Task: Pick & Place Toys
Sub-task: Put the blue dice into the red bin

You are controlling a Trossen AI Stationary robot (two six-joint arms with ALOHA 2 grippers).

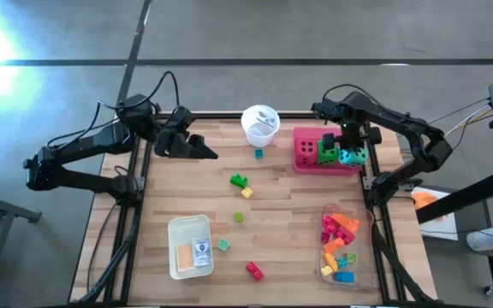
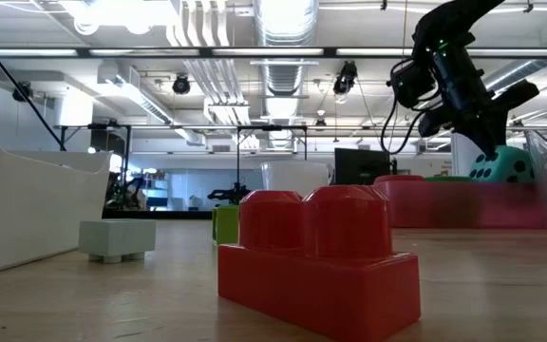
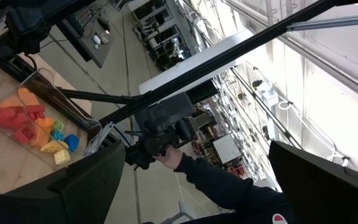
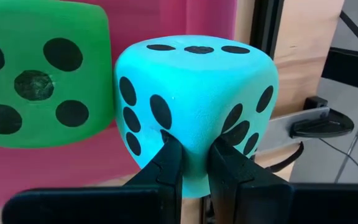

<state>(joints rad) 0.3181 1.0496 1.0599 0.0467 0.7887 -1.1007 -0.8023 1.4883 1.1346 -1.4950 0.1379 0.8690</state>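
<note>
Left gripper (image 1: 202, 151) waits with fingers spread, holding nothing, above the table's (image 1: 281, 218) far left edge; loose bricks (image 1: 240, 180) dot the middle; right gripper (image 4: 191, 163) pinches the teal die's (image 4: 194, 99) corner beside the green die (image 4: 39, 74) in the pink tray (image 1: 302, 162)

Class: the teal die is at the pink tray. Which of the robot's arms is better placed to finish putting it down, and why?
The right arm. Its gripper is pinching a corner of the teal die beside the green die at the pink tray. The left gripper waits by the table's far left edge, empty.
</note>
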